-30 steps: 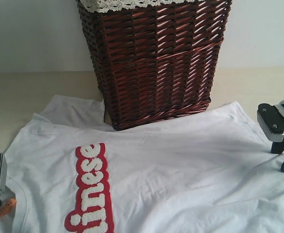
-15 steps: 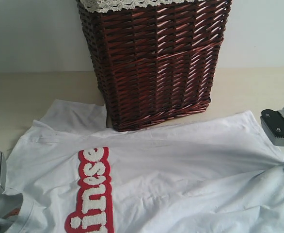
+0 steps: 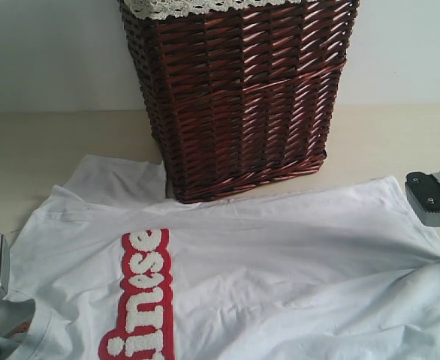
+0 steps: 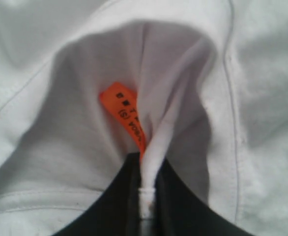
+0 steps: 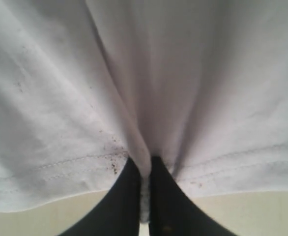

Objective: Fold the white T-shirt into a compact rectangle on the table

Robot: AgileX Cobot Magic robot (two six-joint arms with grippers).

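While the white T-shirt [image 3: 280, 255] lies spread on the tabletop [image 3: 47, 142], left end effector [image 4: 146, 169] is clamped on its collar [image 4: 176, 118], right end effector [image 5: 145, 169] on its hem [image 5: 70, 164], presumably to lift a fold

The white T-shirt [image 3: 295, 262] carries a red band [image 3: 141, 300] with fuzzy white lettering that lies sideways in the exterior view. The letters "inese" can be read, and the start of the word is cut off by the lower edge of the frame. In the left wrist view, an orange neck tag [image 4: 127, 115] inside the collar bears small black print. An "S" in brackets can be made out; the rest is too blurred to read.
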